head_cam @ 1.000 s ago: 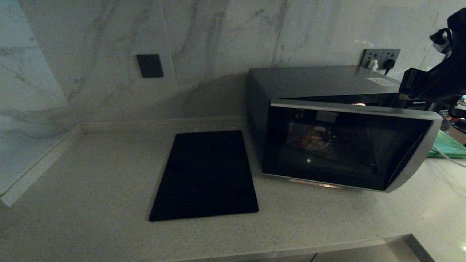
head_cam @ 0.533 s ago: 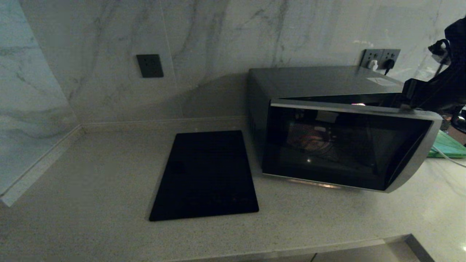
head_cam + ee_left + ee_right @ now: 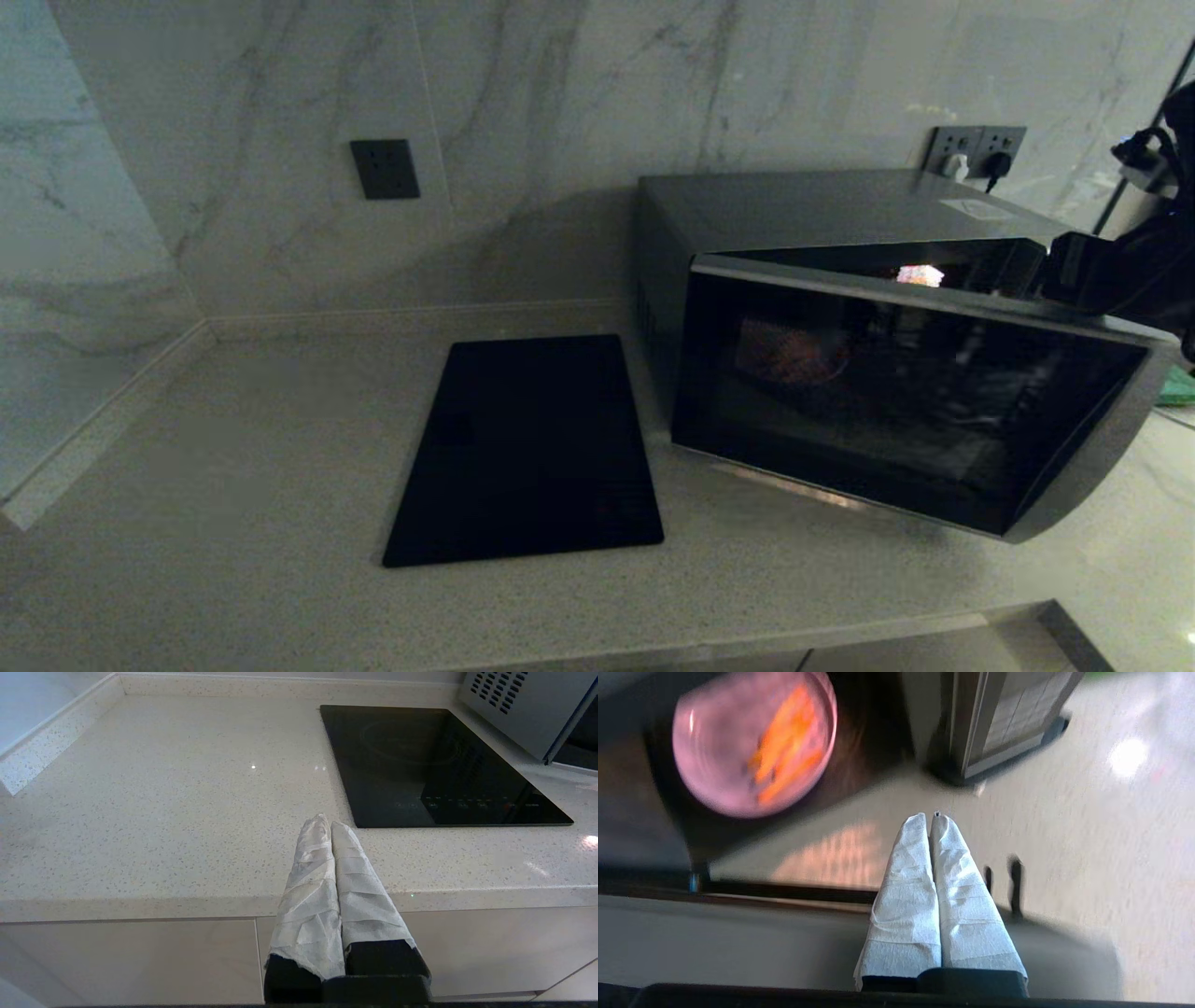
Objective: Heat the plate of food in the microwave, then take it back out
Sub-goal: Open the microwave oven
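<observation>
The microwave (image 3: 803, 210) stands at the back right of the counter with its dark glass door (image 3: 896, 401) swung partly open. Inside it sits the lavender plate of food (image 3: 714, 751) with orange pieces, dimly visible through the glass as the plate (image 3: 789, 353). My right gripper (image 3: 928, 817) is shut and holds nothing. Its wrapped fingers reach over the door's inner side near the latch hooks (image 3: 1013, 882). In the head view the right arm (image 3: 1120, 271) sits behind the door's upper free corner. My left gripper (image 3: 327, 823) is shut and empty, parked at the counter's front edge.
A flat black panel (image 3: 527, 448) lies on the counter left of the microwave. A corner of a green board (image 3: 1178, 385) shows behind the door at the far right. Wall sockets (image 3: 976, 149) with plugs sit behind the microwave. Marble walls close the back and left.
The microwave door has swung further open toward me. My right arm has moved right and outward with the door's free edge. The left arm has stayed still.
</observation>
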You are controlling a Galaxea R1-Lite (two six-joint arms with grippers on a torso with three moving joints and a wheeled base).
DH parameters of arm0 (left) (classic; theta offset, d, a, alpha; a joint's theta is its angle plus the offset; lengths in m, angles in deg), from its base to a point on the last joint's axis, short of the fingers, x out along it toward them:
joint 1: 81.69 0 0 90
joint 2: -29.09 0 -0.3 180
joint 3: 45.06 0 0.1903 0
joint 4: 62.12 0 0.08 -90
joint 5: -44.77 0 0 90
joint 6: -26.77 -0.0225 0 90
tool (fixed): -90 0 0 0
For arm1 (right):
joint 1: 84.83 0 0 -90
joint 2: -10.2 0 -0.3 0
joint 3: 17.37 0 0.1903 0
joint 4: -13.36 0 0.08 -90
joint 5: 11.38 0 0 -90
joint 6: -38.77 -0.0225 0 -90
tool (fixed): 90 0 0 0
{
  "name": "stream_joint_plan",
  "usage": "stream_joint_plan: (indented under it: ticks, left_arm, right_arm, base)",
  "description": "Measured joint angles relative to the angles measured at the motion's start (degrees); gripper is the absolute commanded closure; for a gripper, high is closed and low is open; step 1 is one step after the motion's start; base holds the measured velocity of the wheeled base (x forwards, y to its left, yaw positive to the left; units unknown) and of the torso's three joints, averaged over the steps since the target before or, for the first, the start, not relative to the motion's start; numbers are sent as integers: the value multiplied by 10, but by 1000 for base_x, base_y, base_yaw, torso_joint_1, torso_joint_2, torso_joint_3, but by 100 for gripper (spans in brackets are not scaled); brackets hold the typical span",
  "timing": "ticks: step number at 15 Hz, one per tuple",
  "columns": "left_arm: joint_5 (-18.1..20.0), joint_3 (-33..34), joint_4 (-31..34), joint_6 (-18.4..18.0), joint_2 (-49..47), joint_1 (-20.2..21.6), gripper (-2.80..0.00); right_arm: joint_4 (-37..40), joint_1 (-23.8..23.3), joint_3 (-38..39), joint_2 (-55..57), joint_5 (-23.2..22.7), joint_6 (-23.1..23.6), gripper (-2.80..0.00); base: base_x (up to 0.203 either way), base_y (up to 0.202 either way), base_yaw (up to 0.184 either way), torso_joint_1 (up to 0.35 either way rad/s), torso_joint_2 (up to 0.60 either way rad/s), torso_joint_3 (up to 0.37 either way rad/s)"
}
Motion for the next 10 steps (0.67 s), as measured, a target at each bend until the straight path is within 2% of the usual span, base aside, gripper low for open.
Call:
stream_joint_plan:
  ticks: [10]
  left_arm:
    - [0, 0, 0, 0, 0, 0, 0]
  right_arm:
    - [3, 102, 73, -109, 5, 2, 0]
  base:
    - [0, 0, 0, 0, 0, 0]
